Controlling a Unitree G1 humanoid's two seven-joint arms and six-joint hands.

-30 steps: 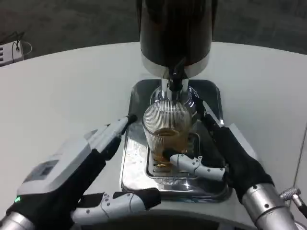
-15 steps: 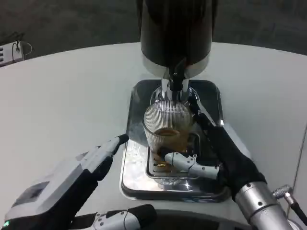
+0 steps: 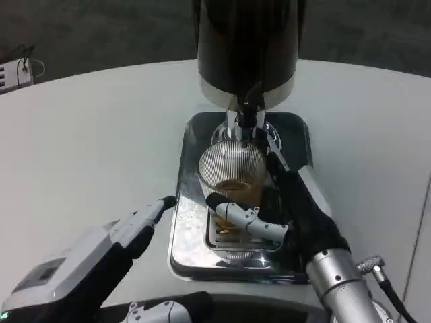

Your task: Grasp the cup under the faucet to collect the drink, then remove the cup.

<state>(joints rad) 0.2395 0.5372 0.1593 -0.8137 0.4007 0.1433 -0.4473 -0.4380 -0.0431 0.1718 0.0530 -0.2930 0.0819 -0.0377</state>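
Right robot hand [image 3: 289, 215] is still spread, now at the cup [image 3: 234, 180] (part-filled). Left robot hand [image 3: 101, 259] hangs spread. Next, I judge: close the right hand on the cup.

You had a clear cup [image 3: 233, 180] with fine vertical ribbing all round, and the drink [image 3: 236, 192] inside it showed amber-brown. The dispenser [image 3: 247, 47] above was glossy black with a bright silver band at its base, and its faucet [image 3: 246, 116] was black over chrome. The tray [image 3: 182, 235] under the cup was mirror-bright silver. Your bench [image 3: 87, 148] was plain white, and the floor [image 3: 94, 30] beyond it was dark grey. Your right hand [image 3: 283, 215] was black across the back with white and black fingers, on a silver forearm [image 3: 340, 289]. Your left hand [image 3: 101, 262] had a white back with black underneath.
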